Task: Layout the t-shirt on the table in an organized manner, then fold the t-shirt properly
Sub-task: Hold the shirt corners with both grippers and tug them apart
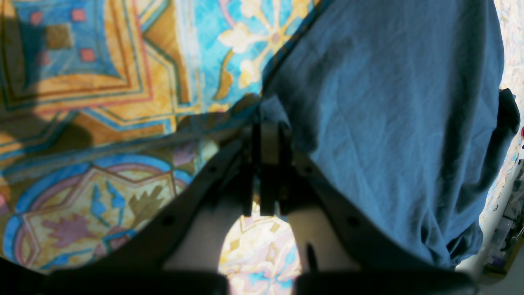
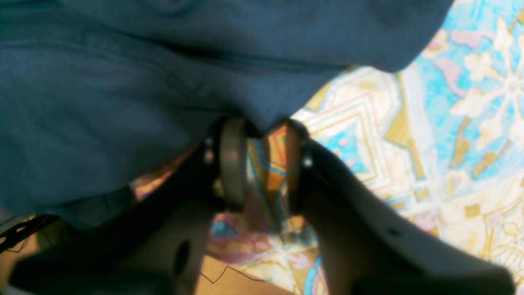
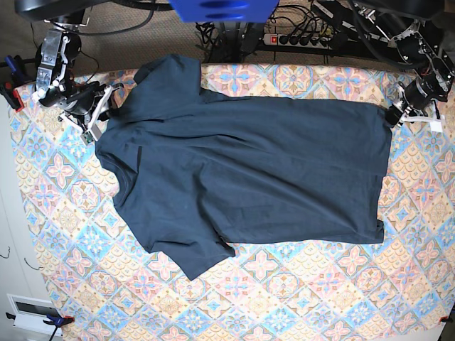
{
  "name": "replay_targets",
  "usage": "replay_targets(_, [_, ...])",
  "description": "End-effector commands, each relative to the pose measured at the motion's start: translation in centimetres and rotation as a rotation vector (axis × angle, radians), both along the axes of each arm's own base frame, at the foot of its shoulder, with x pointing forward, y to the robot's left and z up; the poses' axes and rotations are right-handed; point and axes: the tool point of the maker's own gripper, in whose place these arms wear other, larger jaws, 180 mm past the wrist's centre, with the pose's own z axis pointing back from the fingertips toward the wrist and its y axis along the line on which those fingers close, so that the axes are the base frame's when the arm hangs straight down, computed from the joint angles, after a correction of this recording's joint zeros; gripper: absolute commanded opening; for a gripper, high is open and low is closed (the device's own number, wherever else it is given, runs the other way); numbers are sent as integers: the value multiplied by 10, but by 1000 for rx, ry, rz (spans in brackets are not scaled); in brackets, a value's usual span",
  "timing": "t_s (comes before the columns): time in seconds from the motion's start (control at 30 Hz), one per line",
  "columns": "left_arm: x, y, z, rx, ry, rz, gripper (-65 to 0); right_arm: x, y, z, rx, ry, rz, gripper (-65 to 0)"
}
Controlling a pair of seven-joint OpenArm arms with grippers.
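T-shirt (image 3: 249, 177) spread flat on table (image 3: 298, 298) (power strip (image 3: 306, 39) behind).

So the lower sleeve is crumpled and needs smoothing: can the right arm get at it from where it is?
Probably yes. The right gripper sits at the t-shirt's shoulder edge, and only the shirt's own cloth lies between it and the lower sleeve. Nothing blocks the way, though it is a longish reach.
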Motion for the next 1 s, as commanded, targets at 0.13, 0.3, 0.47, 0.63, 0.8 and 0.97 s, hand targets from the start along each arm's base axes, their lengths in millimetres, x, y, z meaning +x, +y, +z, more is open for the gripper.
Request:
replay_targets(0.13, [7, 8, 12, 24, -34, -1, -650, 8, -7, 10, -10, -35, -3, -601])
replay_targets(0.3, [5, 8, 11, 25, -29, -1, -650, 12, -40, 24, -44, -82, -98, -602])
replay_targets(0.47, [1, 8, 9, 25, -21, 0, -650, 11, -67, 35, -69, -114, -179, -603])
replay_targets(0.63, [1, 7, 8, 21, -21, 0, -650, 9, -72, 37, -78, -116, -194, -601])
replay_targets(0.8, [-5, 8, 6, 23, -5, -1, -650, 10, -57, 47, -110, -112, -124, -505])
replay_targets(0.97, [-10, 9, 4, 24, 6, -1, -650, -12, -15, 47, -90, -86, 18, -431])
